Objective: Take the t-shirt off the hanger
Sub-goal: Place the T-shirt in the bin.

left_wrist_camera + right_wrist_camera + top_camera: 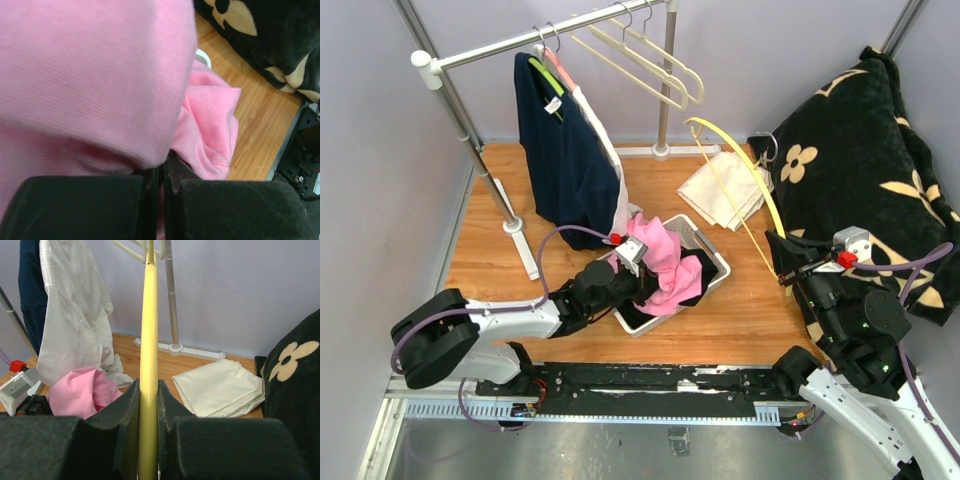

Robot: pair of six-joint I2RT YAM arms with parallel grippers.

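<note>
The yellow hanger [148,315] is being clamped between the jaws of the right gripper [786,262], which are being kept tight against its bar on both sides; it is being held up above the right part of the wooden table [750,310], its curved arm arching far and to the left, with no cloth hanging from it; the pink t-shirt [665,262] is lying bunched in the white basket [712,247] near the middle of the table, part of it spilling over dark fabric in the same basket; the left gripper [161,175] is being pressed into that pink heap from the near-left side, its jaws closed together (only a thin sliver of pink is showing in the seam between them), so a fold of the shirt is being pinched while more of it is draping over the fingers [85,205]; at the far left a metal clothes rail [540,38] is standing, with a navy garment [560,160] and a white garment [607,140] hanging from it side by side and several cream hangers [650,60] being carried bare further right along the bar; a folded cream cloth [725,190] is lying flat on the table just beyond the basket, and a black blanket with a pale flower pattern [860,150] is being propped against the right wall.
</note>
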